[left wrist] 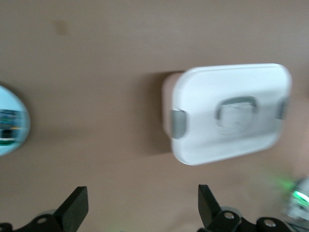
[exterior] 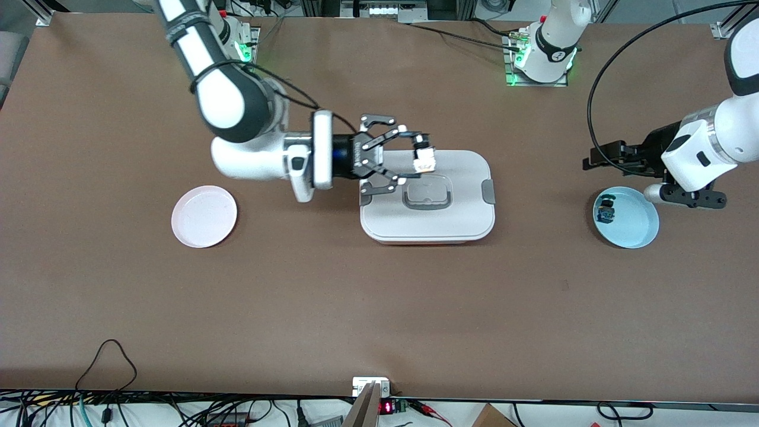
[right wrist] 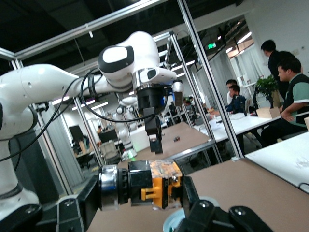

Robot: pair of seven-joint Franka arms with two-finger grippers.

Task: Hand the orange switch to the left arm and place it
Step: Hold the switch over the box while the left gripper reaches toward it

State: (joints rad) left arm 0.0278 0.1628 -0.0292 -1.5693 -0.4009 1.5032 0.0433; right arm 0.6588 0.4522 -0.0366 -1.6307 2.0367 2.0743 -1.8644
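right end effector (exterior: pixel 418 160) is turned sideways over the box (exterior: pixel 428 196), above the lid edge nearest the robot bases, fingers clamped on the orange switch (exterior: pixel 424 159). right wrist view shows the switch (right wrist: pixel 145 186) gripped end to end, silver end against one finger, orange end against the other. left end effector (exterior: pixel 614 155) is up in the air over the worktop (exterior: pixel 379 308) at the left arm's end, just beside the blue plate (exterior: pixel 634 228), fingers spread apart, nothing between them; left wrist view shows both fingertips (left wrist: pixel 77 205) wide apart over bare worktop. blue plate holds a small dark switch with blue-green markings (exterior: pixel 605 211). pink plate (exterior: pixel 204 216) sits toward the right arm's end of the worktop, well apart from the box. box lid is on, grey latches on both ends.
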